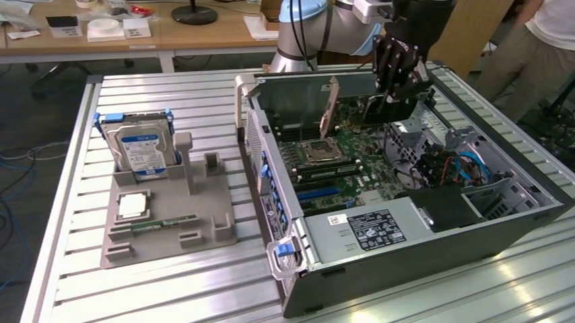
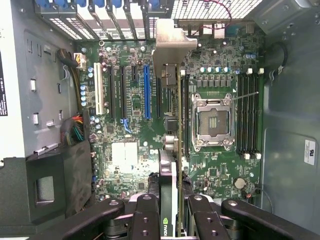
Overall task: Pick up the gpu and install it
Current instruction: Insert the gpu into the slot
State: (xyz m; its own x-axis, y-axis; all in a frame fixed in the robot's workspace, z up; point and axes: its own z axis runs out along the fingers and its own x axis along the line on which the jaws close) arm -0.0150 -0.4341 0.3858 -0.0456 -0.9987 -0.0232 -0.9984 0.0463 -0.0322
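Note:
My gripper (image 1: 396,99) hangs inside the open computer case (image 1: 503,222), shut on the gpu (image 1: 359,102). The gpu is a thin dark card standing on edge above the motherboard (image 1: 359,182). Its metal end bracket (image 1: 330,108) points toward the case's slotted rear wall. In the wrist view the gpu (image 2: 178,125) shows edge-on, running from between my fingers (image 2: 145,212) up to its bracket (image 2: 170,45). It lies over the board between the blue slot (image 2: 147,92) and the CPU socket (image 2: 214,120).
A grey parts holder (image 1: 171,235) sits at the exterior view's left, carrying a silver hard drive (image 1: 141,151) with a blue label, a small green memory stick (image 1: 163,224) and a square chip (image 1: 133,205). A person (image 1: 539,47) stands at the back right. Cables (image 1: 449,168) crowd the case's right side.

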